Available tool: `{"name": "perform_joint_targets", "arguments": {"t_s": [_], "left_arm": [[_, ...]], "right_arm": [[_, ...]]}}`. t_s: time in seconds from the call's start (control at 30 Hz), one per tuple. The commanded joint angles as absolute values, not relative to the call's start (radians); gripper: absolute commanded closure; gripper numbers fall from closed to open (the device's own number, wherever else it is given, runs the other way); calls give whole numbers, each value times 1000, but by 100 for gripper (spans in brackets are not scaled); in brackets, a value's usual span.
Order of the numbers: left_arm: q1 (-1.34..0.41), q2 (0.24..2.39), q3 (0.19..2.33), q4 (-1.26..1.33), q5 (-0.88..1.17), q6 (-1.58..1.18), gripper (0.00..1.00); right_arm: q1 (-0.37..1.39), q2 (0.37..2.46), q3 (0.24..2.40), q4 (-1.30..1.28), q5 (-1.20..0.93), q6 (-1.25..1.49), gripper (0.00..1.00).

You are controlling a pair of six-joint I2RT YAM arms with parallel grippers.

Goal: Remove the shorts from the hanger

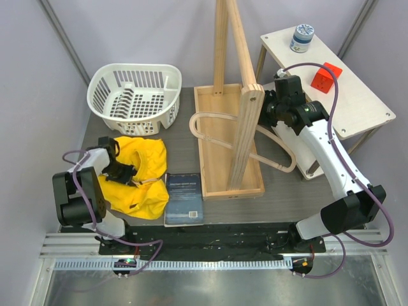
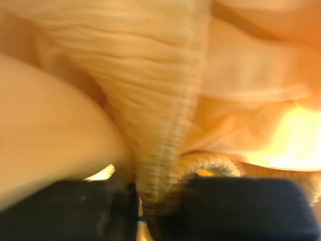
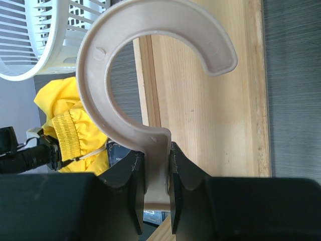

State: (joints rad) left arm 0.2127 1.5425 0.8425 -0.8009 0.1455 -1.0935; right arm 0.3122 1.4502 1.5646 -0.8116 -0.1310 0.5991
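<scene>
The yellow shorts (image 1: 143, 182) lie crumpled on the table at the left, apart from the hanger. My left gripper (image 1: 121, 171) rests on them and is shut on their ribbed waistband (image 2: 160, 165); yellow fabric fills the left wrist view. The light hanger (image 1: 193, 126) is held up above the wooden tray, passing behind the upright rack. My right gripper (image 1: 266, 115) is shut on the stem of its hook (image 3: 93, 75), one finger on each side (image 3: 156, 150). The shorts (image 3: 65, 100) and the left gripper (image 3: 30, 156) also show in the right wrist view.
A white basket (image 1: 134, 92) stands at the back left. The wooden rack (image 1: 245, 127) with its tray base (image 1: 213, 188) stands mid-table. A dark book (image 1: 185, 199) lies beside the shorts. A side table (image 1: 357, 108) on the right holds a red block (image 1: 325, 76) and a jar (image 1: 301, 37).
</scene>
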Motion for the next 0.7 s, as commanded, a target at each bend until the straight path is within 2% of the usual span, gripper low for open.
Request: {"name": "perform_joint_targets", "arguments": {"t_s": [0.0, 0.3, 0.53, 0.67], "left_arm": [[221, 1457, 932, -802, 38, -1062, 100], [221, 1327, 1221, -1130, -63, -1049, 100], [219, 1307, 1474, -1193, -20, -1094, 100], [221, 1263, 1597, -1103, 38, -1100, 100]], "right_arm": [[307, 1442, 1583, -801, -156, 595, 99], [308, 1456, 1603, -798, -167, 592, 99], [308, 1453, 1585, -790, -179, 597, 99], [308, 1448, 1583, -790, -170, 592, 99]]}}
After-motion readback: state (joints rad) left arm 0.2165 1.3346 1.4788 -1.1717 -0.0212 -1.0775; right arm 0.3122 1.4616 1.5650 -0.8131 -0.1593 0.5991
